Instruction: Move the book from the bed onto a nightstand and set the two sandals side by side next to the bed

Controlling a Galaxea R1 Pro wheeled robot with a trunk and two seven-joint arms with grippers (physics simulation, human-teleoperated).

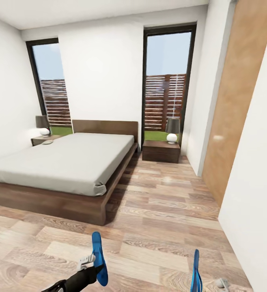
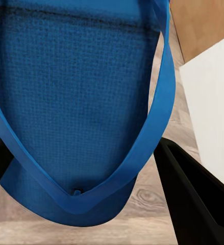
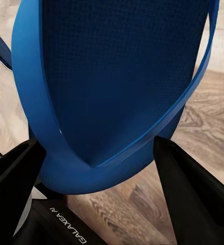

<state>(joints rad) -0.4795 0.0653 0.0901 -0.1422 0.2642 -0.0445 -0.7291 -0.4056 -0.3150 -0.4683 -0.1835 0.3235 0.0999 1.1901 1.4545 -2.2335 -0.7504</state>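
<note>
1. Bedroom, head view: white walls, a wood-plank floor point(image 1: 162, 211), two tall black-framed windows point(image 1: 168, 81) and a light-brown door point(image 1: 235, 101) at the right.
2. The bed point(image 1: 64, 162), with dark-brown frame and pale-grey mattress, stands at left-centre, its headboard against the far wall.
3. A nightstand point(image 1: 161, 151) stands just beside the bed on the window side and carries a lamp point(image 1: 172, 129); a second nightstand point(image 1: 44, 140) at the far side of the bed also carries a lamp, with a small flat object lying in front of it on the bed's far edge, too small to identify.
4. The left gripper point(image 1: 93, 263) holds one blue sandal point(image 1: 98, 257) above the floor, well short of the bed's foot. In the left wrist view the sandal point(image 2: 81, 102), sole and toe strap facing the camera, sits between the two black fingers point(image 2: 193, 199).
5. The right-hand sandal point(image 1: 196, 271) stands edge-on at the lower edge of the head view. In the right wrist view this sandal point(image 3: 122, 87) is gripped between the right gripper's dark fingers point(image 3: 188, 189), above the plank floor.
</note>
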